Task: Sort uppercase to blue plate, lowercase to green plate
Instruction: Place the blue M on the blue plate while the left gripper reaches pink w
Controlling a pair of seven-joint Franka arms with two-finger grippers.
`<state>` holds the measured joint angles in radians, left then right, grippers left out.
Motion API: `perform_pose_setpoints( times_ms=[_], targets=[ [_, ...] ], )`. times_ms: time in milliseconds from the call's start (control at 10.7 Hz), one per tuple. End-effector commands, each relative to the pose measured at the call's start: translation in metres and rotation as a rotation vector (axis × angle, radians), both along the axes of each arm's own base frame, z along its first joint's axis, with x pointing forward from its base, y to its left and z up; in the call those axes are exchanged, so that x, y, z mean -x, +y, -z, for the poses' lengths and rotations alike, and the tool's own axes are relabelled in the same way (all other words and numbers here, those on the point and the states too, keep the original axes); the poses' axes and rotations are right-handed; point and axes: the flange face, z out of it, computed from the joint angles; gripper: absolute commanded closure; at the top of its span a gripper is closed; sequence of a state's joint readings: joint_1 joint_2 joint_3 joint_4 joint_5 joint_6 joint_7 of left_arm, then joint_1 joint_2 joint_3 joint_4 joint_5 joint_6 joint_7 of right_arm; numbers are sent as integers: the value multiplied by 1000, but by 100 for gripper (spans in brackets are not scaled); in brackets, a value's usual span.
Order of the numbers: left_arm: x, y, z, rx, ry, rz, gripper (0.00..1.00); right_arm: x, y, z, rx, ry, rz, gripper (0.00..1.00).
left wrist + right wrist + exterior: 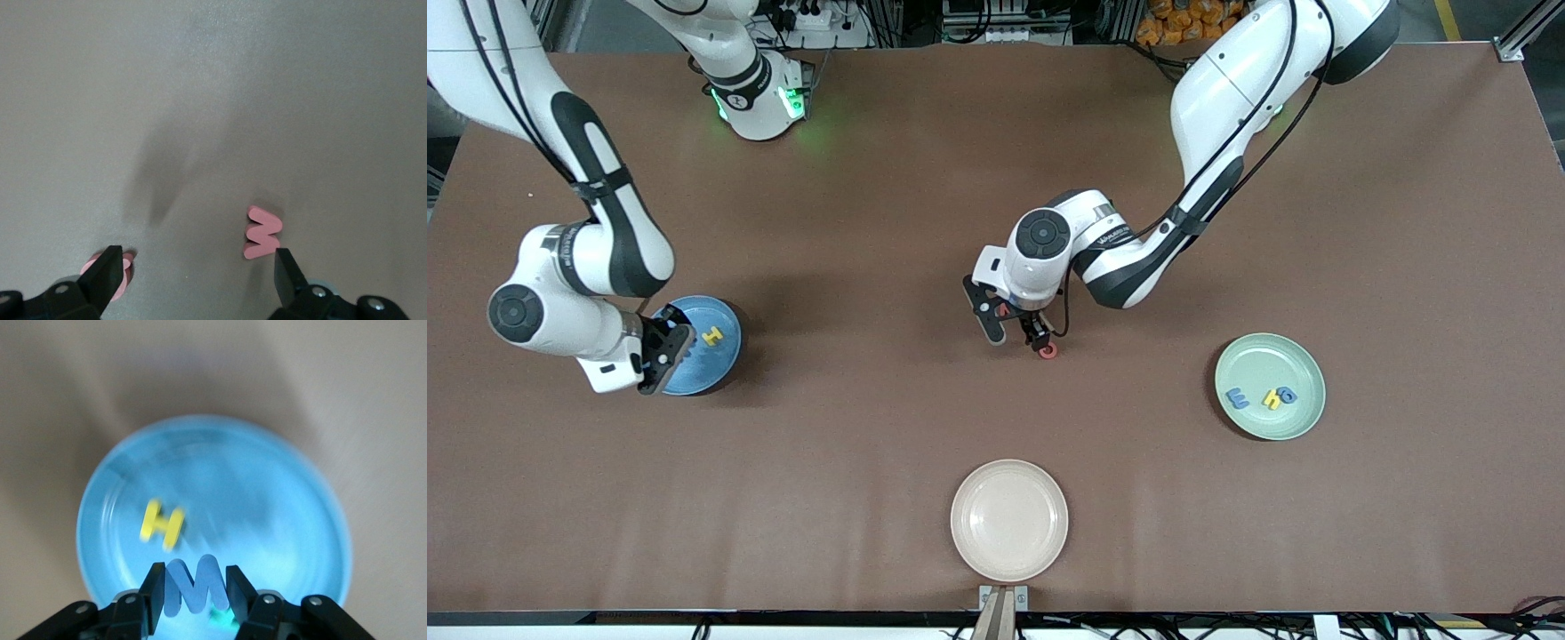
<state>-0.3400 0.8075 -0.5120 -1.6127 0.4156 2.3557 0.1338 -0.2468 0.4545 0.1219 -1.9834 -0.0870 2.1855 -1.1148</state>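
Over the blue plate (710,356) (267,493), my right gripper (662,352) (195,579) is shut on the blue M (197,588), an uppercase letter held upright between the fingers. The yellow H (712,336) (162,523) lies in that plate, and a bit of teal letter (224,618) shows under the M. At mid-table my left gripper (1016,331) (197,280) hangs open, low over the table. The red w (262,233) lies by one fingertip and the red Q (1048,350) (100,280) is partly hidden by the other. The green plate (1294,356) holds lowercase letters: a blue E-shape (1237,397), a yellow h (1272,401) and a round blue letter (1287,394).
A cream plate (1009,520) sits near the table's front edge, nearer to the front camera than the left gripper. The brown table (871,427) stretches bare between the plates. Both arms' bases stand along the edge farthest from the front camera.
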Motion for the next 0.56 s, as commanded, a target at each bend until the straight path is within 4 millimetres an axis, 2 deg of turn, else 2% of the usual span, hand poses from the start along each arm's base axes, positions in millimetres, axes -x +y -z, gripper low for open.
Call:
perform_pose_setpoints(
  times_ms=[0,94,188,282,469],
  targets=[
    [16,-15,3,-18,-25,-16,0,21,-13,16,-58,112,58,70],
    [16,-14,5,-26,-29,-16,0,26,-11,28,-68,127,74,70],
    [22,-19,6,-29,-33,-2,0,28,-10,36,-81,140,94,63],
    [23,-20,7,-31,-34,1,0,28,-10,35,-82,140,97,45],
    [28,-22,12,-48,-40,12,0,26,-10,33,-76,141,116,40]
  ],
)
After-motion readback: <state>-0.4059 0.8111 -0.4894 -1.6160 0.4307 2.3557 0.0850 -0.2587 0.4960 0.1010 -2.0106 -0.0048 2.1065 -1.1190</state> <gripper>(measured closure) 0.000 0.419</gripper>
